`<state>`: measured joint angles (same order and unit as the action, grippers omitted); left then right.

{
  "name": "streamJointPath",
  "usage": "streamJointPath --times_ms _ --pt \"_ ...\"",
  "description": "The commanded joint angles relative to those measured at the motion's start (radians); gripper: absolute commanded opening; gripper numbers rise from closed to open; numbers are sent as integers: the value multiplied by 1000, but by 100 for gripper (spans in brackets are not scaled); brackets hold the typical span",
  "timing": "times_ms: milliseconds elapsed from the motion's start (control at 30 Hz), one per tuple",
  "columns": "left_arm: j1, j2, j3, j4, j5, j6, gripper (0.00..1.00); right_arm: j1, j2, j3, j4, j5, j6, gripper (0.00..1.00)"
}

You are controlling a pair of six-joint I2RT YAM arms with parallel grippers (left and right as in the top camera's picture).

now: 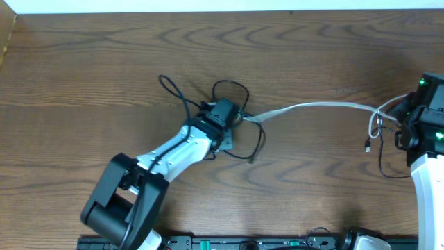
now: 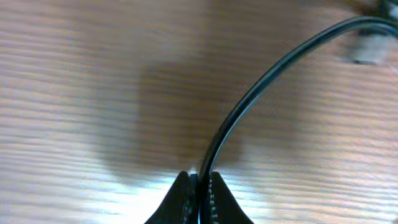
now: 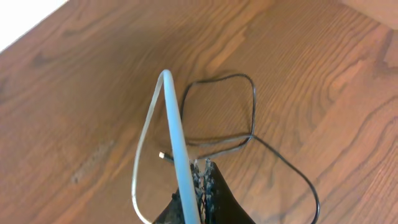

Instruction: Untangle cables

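Across the middle of the table (image 1: pixel 104 69), I see the white cable (image 1: pixel 312 106) stretched left to right between my arms, the right gripper (image 3: pixel 202 169) pinched shut on its looped end and the left gripper (image 2: pixel 198 182) clamped on the loosely tangled black cable (image 2: pixel 249 94).

a brown wood-grain surface (image 1: pixel 104 62) fills the view, marked with dark wavy grain lines. a pale white strip (image 1: pixel 208 5) runs along its far edge.
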<state>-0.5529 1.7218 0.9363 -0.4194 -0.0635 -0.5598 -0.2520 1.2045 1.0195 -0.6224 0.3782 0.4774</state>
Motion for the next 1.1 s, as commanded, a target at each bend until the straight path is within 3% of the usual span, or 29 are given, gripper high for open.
streamJointPath --times_ms 0,267,433,667,800,933,1067 --pt "77 -82 1 -21 -35 29 7 -60 2 7 37 -23 -15 1" --pt "203 -225 1 -74 -34 28 8 -246 2 7 212 -340 -4 1" --pt "206 -280 1 -85 -9 28 7 -336 2 7 303 -495 44 1" --pt "202 -283 0 -97 83 27 8 -410 2 7 574 -785 53 1" --pt "183 -283 0 -116 83 27 8 -410 2 7 613 -785 31 1" --pt "151 -283 0 -127 82 27 7 -409 14 7 592 -701 -115 1" --pt "124 -283 0 -126 82 27 8 -409 47 7 483 -461 -138 1"
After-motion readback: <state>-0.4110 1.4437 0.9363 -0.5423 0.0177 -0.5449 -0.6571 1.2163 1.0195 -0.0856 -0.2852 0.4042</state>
